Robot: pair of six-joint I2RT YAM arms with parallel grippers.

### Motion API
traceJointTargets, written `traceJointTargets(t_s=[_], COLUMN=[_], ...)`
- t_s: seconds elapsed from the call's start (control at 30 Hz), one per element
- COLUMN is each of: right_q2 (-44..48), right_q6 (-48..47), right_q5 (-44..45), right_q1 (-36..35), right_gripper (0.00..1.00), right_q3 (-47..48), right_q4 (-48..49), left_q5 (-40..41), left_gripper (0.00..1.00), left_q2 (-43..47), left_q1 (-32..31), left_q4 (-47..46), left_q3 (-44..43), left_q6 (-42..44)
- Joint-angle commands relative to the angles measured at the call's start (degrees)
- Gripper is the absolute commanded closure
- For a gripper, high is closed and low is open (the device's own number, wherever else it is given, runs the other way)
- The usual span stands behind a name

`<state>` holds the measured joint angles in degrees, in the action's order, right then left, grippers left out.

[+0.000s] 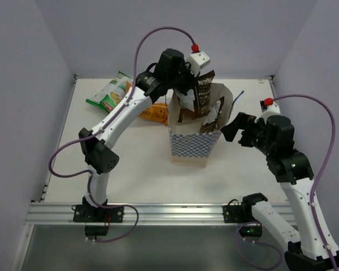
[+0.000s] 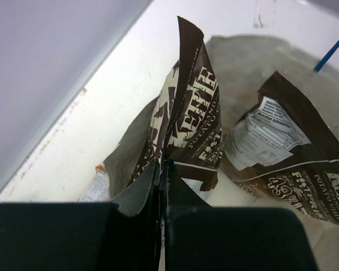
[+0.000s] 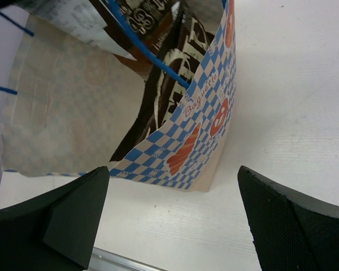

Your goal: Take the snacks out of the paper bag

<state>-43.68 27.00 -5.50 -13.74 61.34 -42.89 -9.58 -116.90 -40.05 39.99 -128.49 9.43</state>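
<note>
The blue-and-white checked paper bag (image 1: pixel 193 144) stands upright mid-table, its mouth open. My left gripper (image 1: pixel 187 84) is above the bag's mouth, shut on the top edge of a dark brown packet (image 1: pixel 204 93) that rises out of the bag; the left wrist view shows the packet (image 2: pixel 186 121) pinched between my fingers (image 2: pixel 163 175). A second dark brown packet (image 2: pixel 288 152) lies inside the bag. The green and white packet (image 1: pixel 112 93) and the orange packet (image 1: pixel 155 113) lie on the table left of the bag. My right gripper (image 1: pixel 235 130) is open, just right of the bag (image 3: pixel 200 127).
Lilac walls enclose the white table (image 1: pixel 130 175) at the back and sides. A metal rail (image 1: pixel 158 213) runs along the near edge. A blue string handle (image 3: pixel 147 56) crosses the bag's mouth in the right wrist view.
</note>
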Motion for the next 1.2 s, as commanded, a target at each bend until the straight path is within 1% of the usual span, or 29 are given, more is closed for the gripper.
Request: traceJointTargets(t_s=[0.0,0.27,0.5,0.67,0.87,1.03,1.1,1.17], right_q2=[0.97,1.67,2.72,3.69,4.92,5.54,5.8,5.98], right_q6=[0.07,-0.2,-0.28,-0.02,0.15,0.07,-0.02,-0.11], right_q5=[0.57,0.84,1.01,1.28,1.54,1.45,1.54,1.72], right_q1=[0.29,0.38,0.29,0.29,0.29,0.29,0.29,0.29], right_gripper=[0.01,0.01,0.01,0.01,0.01,0.01,0.01,0.01], right_q3=[-0.61,-1.14,-1.92,-2.63,-3.6,-3.95,-3.95,-4.04], right_q4=[0.79,0.79,0.79,0.62,0.44,0.36,0.36,0.36], left_q5=[1.23,2.64,8.17,11.07,10.2,12.65,14.32,14.94], left_gripper=[1.0,1.0,1.0,1.0,1.0,1.0,1.0,1.0], left_q2=[8.44,12.66,14.95,16.52,18.81,19.69,19.61,18.99], left_q1=[-0.11,-0.11,-0.11,0.68,0.85,0.94,1.47,2.96], left_q4=[-9.48,-16.86,-23.54,-28.73,-36.46,-42.53,-42.71,-40.35], left_q3=[-1.06,0.95,2.89,2.36,4.47,5.53,4.57,1.41], left_q6=[-1.34,-3.63,-6.53,-8.55,-11.89,-13.82,-13.3,-12.42])
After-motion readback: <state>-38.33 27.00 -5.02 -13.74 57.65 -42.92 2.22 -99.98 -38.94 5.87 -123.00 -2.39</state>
